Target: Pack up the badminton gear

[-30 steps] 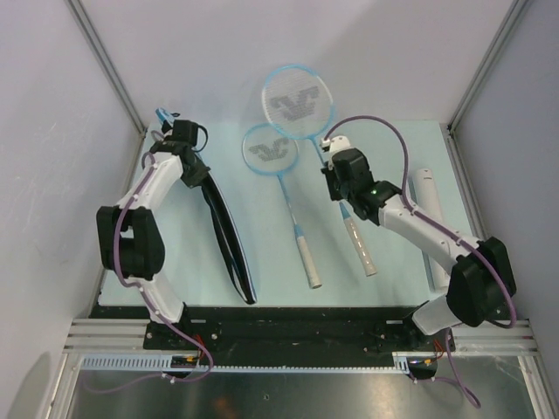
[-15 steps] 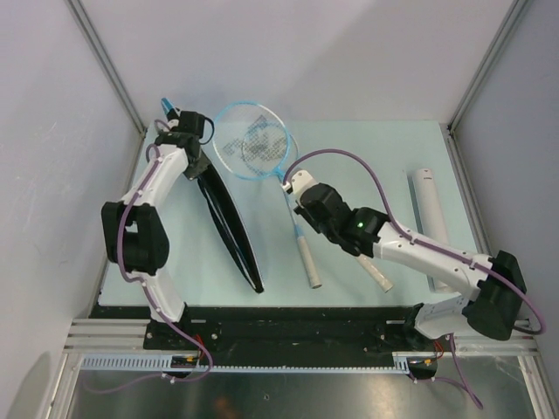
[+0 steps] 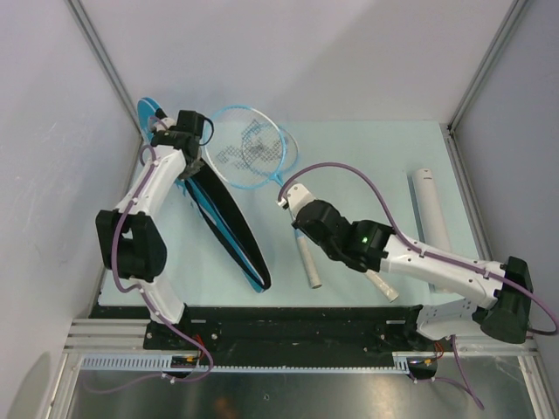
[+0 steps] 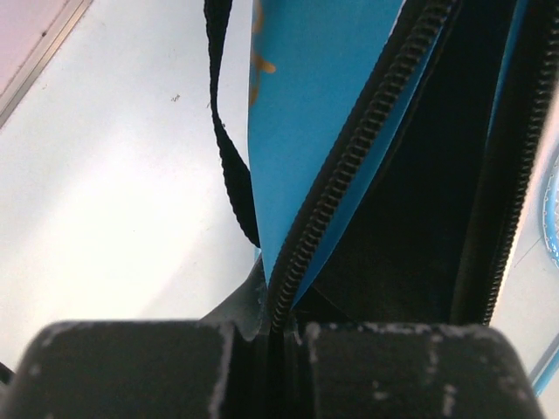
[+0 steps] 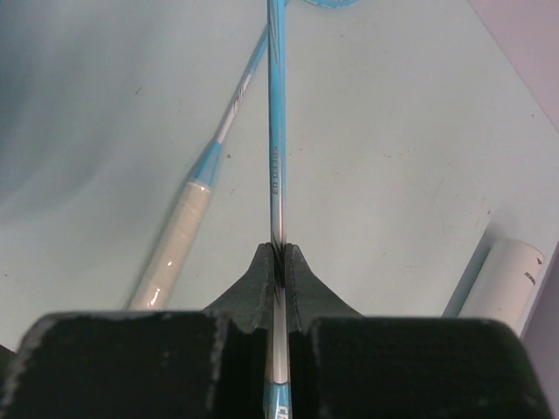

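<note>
The blue racket bag (image 3: 223, 229) lies on its edge along the left of the table, its black inside showing. My left gripper (image 3: 170, 133) is shut on its zipper edge (image 4: 336, 175) at the far end and holds that flap up; the black strap (image 4: 229, 148) hangs beside it. My right gripper (image 3: 288, 194) is shut on the thin shaft (image 5: 276, 175) of one light-blue racket, whose head (image 3: 236, 153) lies by the bag's mouth and whose white handle (image 3: 381, 285) trails behind. The second racket's handle (image 3: 307, 262) lies on the table. No shuttlecocks show.
The long white tube (image 3: 430, 214) lies at the right of the pale table (image 3: 367, 157), also showing in the right wrist view (image 5: 508, 284). Grey walls and metal posts close in the left, back and right sides. The two racket heads overlap next to the bag.
My right gripper has carried its racket left and nearer, bringing the head beside the bag. My left gripper has pulled the bag's flap up, so blue fabric now shows.
</note>
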`<state>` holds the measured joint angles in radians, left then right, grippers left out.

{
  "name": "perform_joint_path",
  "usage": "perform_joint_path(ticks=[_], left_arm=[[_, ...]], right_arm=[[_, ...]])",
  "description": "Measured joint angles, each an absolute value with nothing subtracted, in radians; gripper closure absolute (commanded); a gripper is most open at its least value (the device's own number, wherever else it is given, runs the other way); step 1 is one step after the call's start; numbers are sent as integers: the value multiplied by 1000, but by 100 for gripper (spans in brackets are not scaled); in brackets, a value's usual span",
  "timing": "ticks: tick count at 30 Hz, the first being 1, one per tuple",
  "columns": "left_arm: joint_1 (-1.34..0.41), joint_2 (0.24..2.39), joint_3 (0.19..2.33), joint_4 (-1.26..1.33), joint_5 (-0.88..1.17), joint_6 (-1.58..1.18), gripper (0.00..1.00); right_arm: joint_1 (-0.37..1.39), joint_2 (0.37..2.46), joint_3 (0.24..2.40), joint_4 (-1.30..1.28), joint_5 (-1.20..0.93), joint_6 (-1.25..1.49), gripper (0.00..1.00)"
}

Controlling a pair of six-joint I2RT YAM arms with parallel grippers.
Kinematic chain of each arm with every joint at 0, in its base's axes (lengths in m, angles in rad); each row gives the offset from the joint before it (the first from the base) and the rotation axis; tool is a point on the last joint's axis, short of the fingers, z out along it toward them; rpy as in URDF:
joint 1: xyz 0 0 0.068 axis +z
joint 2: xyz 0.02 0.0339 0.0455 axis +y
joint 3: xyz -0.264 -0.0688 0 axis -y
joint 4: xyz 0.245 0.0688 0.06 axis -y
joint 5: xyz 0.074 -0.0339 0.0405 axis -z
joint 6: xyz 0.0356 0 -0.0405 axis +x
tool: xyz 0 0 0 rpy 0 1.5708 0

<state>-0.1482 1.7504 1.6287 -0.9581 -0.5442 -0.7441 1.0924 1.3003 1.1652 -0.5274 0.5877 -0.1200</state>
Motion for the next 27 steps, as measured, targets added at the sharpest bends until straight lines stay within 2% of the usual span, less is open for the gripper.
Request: perform_joint_path(ticks=[18,27], left_arm=[[-150,1837,1713,-1013,-582,-760,99],[-220,1847,1740,-1020,-549,-699,100]], right_arm=[[1288,1467,1161,-547,809,-183,100],[1323,1606,1179,-414,846,-331,100]])
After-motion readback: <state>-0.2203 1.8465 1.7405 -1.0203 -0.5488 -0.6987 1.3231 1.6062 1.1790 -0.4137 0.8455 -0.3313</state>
